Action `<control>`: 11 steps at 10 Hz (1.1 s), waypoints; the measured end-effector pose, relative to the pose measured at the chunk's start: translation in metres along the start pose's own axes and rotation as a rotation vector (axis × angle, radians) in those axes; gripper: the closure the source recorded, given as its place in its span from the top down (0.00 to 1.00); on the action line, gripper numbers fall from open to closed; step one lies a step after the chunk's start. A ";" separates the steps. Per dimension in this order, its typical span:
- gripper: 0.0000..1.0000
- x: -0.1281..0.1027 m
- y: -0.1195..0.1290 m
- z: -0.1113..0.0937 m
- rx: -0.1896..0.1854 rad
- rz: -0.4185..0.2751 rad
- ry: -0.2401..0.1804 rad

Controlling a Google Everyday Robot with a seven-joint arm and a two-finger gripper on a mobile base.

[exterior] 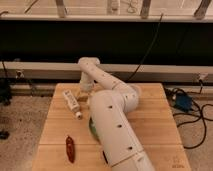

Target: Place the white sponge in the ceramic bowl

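gripper (85,95) low near one white tube (71,103), grip unclear; one green bowl (91,125).

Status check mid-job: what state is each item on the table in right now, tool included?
Tool: lowered at the table's far side, next to the white tube.
Cream rectangular sponge: at the tool, partly hidden.
Glossy green ceramic bowl: mostly hidden behind the arm.
White labelled tube: lying flat.
Red chilli-shaped object: lying flat, near edge.

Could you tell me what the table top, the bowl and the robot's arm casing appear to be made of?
The table top looks like pale unfinished wood, with plank seams showing. The ceramic bowl, mostly hidden behind the arm, shows a glossy green edge, suggesting glazed ceramic. The arm casing looks like smooth white moulded plastic. The gripper reaches down near the table's far edge.
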 end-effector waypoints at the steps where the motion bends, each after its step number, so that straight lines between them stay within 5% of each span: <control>1: 0.22 0.000 0.000 -0.001 0.000 -0.001 -0.002; 3: 0.10 0.000 -0.001 -0.002 -0.005 -0.003 0.003; 5: 0.10 -0.004 -0.003 -0.010 0.004 -0.016 0.041; 8: 0.10 -0.008 -0.001 -0.019 0.017 -0.014 -0.003; 11: 0.10 -0.012 -0.002 -0.028 0.023 -0.024 0.012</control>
